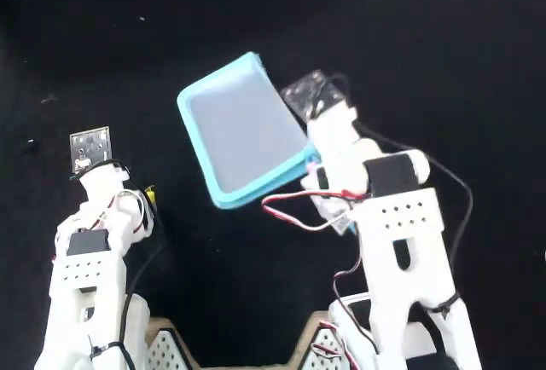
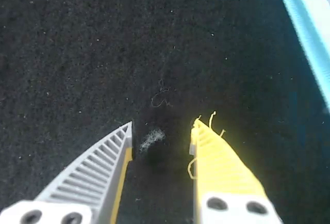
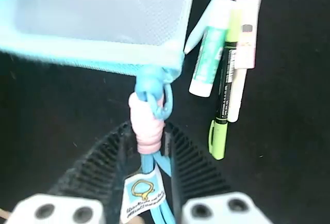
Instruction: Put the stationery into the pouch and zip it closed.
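Note:
A light blue mesh pouch (image 1: 243, 131) lies tilted on the black table, its near right corner beside my right arm (image 1: 358, 165). In the right wrist view my right gripper (image 3: 149, 136) is shut on the zipper pull (image 3: 148, 126), a blue cord with a pink bead hanging from the pouch corner (image 3: 165, 64). Beside that corner lie the stationery pieces (image 3: 224, 64): a green-capped glue stick, a green highlighter and white pens, outside the pouch. My left gripper (image 2: 162, 131) stands open over bare black cloth, with nothing between its fingers. The pouch's blue edge (image 2: 309, 33) shows off to its side.
The black cloth (image 1: 444, 63) covers the whole table, with wide free room at the back and the far right. My left arm (image 1: 102, 208) stands at the front left. Both arm bases (image 1: 256, 353) sit at the table's front edge.

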You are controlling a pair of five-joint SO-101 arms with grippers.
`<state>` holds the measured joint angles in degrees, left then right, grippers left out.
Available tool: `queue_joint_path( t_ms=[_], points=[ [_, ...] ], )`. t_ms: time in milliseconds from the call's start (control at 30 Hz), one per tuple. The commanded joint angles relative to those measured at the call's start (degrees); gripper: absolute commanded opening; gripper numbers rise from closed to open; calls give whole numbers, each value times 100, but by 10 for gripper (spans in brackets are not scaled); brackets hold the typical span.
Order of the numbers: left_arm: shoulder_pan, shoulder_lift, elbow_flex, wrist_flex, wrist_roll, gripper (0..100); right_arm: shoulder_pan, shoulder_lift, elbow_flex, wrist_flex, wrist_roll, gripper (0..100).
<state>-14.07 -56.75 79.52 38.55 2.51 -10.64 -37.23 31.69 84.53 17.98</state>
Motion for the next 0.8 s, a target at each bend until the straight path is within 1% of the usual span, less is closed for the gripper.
queue_joint_path(
  t_ms=[0, 100, 167, 267, 367, 500, 633, 767],
  points=[
    [22, -44, -75, -88, -53, 184, -563, 295, -1077, 589, -677, 11],
    [22, -44, -75, -88, -53, 184, -1108, 532, -1974, 1213, -721, 11],
    [22, -44, -75, -79, -53, 184, -1336, 655, -2607, 1477, -686, 11],
    [13, -44, -110, -53, -53, 184, -1424, 884, -3354, 1591, -633, 11],
    [13, -44, -251, -44, -53, 184, -1424, 1174, -3741, 1582, -229, 11],
    [4, -44, -998, 9, -53, 184, -1415, 1481, -4040, 1556, 229, 11],
    [92, -9, -2070, 492, -44, 186, -1424, 1508, -4549, 1547, 378, 11],
    [558, -35, -2633, 985, -53, 187, -1433, 1552, -5218, 1538, 352, 11]
  ],
)
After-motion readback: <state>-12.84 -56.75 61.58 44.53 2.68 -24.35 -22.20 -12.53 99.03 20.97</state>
